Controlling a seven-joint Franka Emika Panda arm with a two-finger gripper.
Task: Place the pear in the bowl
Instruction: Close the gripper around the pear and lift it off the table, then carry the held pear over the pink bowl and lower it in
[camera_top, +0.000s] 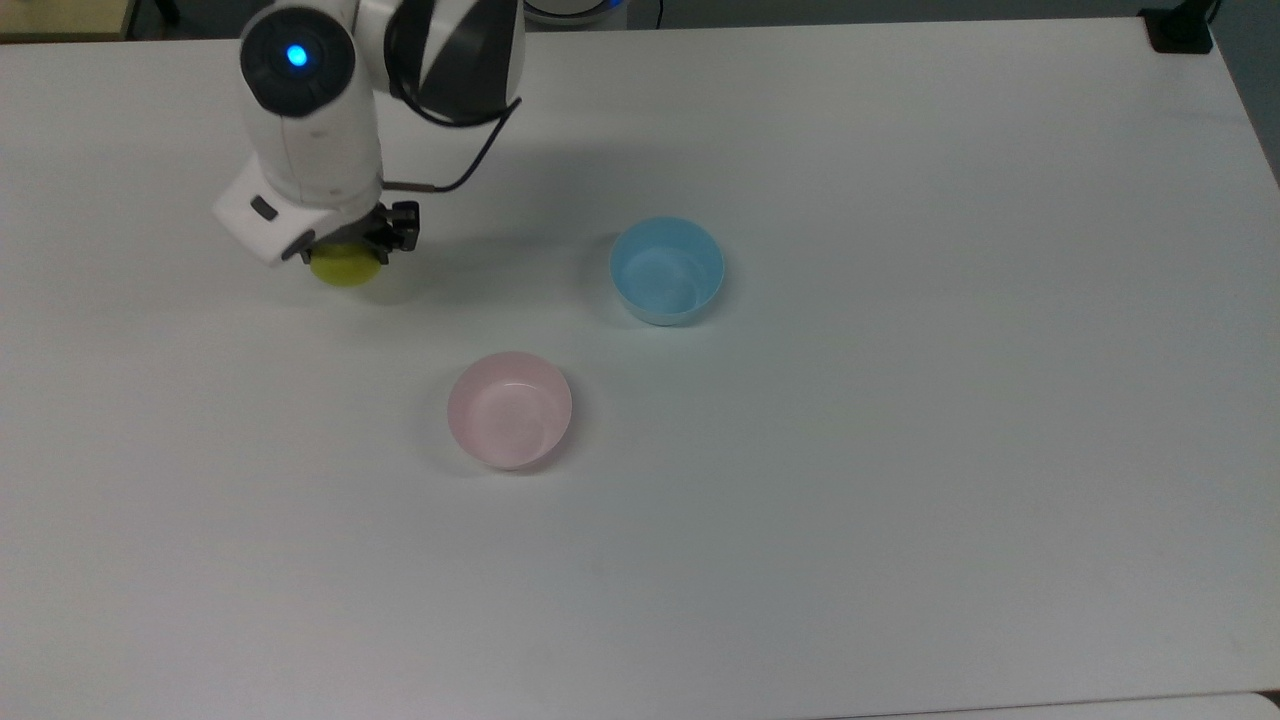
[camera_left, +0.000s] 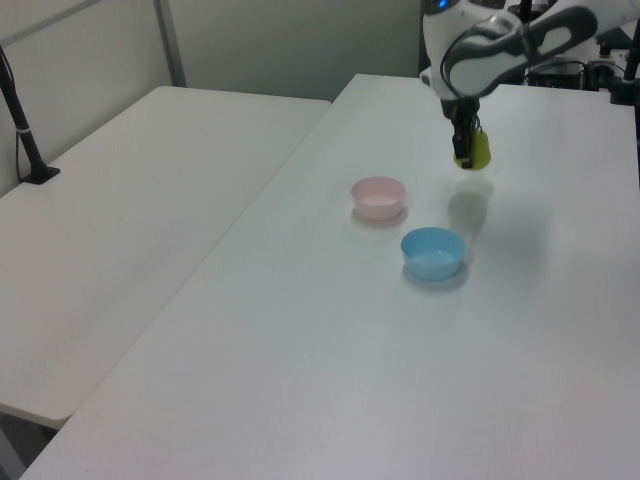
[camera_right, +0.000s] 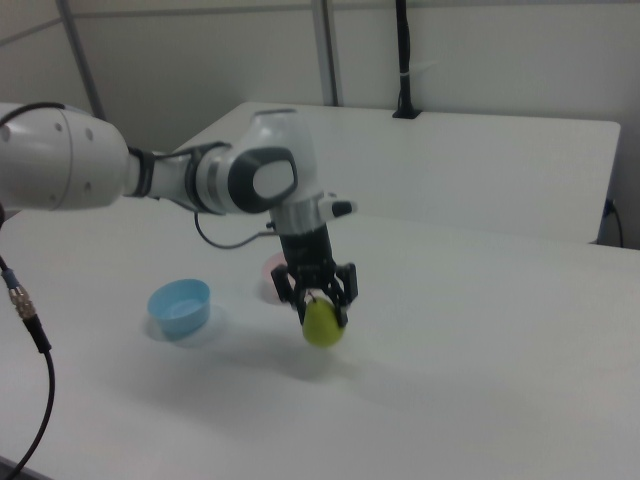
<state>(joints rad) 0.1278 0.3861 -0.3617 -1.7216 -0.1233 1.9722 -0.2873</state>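
The yellow-green pear (camera_top: 344, 268) (camera_left: 479, 152) (camera_right: 322, 325) hangs clear of the white table, its shadow below it. My gripper (camera_top: 352, 250) (camera_left: 466, 150) (camera_right: 319, 302) is shut on its narrow top, and the arm's white wrist hides the upper half in the top view. The pale pink bowl (camera_top: 509, 409) (camera_left: 378, 197) stands empty, lower and to the right of the pear in the top view. In the right view the pink bowl (camera_right: 272, 280) is mostly hidden behind the gripper.
A light blue bowl (camera_top: 666, 270) (camera_left: 433, 252) (camera_right: 180, 306) stands empty, right of the pear in the top view and above-right of the pink one. The white table (camera_top: 900, 450) spreads wide around them. A second white table (camera_left: 130, 210) adjoins in the left view.
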